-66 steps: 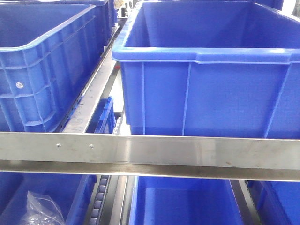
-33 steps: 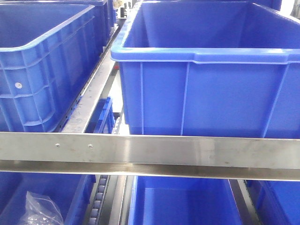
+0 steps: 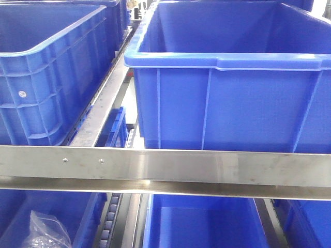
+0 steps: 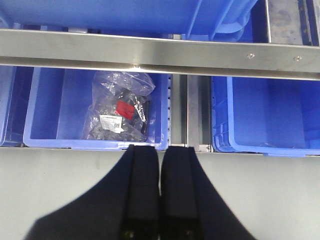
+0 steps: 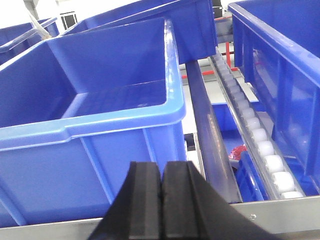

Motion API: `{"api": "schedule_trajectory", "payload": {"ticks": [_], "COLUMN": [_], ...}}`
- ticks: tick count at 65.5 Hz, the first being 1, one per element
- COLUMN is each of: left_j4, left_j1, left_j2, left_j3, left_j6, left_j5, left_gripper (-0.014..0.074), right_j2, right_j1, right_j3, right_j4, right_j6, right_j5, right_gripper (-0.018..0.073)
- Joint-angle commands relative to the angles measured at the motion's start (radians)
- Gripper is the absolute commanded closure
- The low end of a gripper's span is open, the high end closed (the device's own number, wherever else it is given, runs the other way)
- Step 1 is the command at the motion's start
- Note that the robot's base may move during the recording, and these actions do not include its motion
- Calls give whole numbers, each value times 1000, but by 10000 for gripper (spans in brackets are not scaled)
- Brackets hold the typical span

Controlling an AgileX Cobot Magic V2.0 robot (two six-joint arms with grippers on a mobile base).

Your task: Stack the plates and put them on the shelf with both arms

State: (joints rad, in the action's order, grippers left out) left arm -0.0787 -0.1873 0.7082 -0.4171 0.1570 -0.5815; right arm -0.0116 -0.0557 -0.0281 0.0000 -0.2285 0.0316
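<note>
A warehouse or factory storeroom: big blue crates (image 3: 227, 93) on steel flow racking (image 3: 165, 168) with roller tracks (image 5: 255, 130)

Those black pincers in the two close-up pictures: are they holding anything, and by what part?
Nothing. The left gripper and right gripper both have fingers pressed together with nothing between them.

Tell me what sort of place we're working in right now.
Probably a warehouse or factory parts store: big blue plastic crates sit on stainless-steel shelf racking with roller tracks, and one lower crate holds a bagged batch of small parts.
</note>
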Motion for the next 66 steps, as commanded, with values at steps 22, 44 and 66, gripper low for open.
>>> {"api": "schedule_trajectory", "payload": {"ticks": [22, 44, 66], "left_j4": [2, 2, -5], "left_j1": [-8, -8, -29], "left_j2": [-4, -4, -67], "left_j3": [-26, -26, -24], "left_j6": [-1, -1, -1], "left_j5": [57, 57, 59], "left_gripper": [514, 514, 514], "right_j2": [-18, -18, -18], "right_j1": [-4, -4, -4], "right_j3": [-1, -1, -1], "right_j4": [0, 0, 0], "right_j6": [2, 2, 2], "right_j5": [-93, -93, -93], "right_gripper": [511, 511, 511]}}
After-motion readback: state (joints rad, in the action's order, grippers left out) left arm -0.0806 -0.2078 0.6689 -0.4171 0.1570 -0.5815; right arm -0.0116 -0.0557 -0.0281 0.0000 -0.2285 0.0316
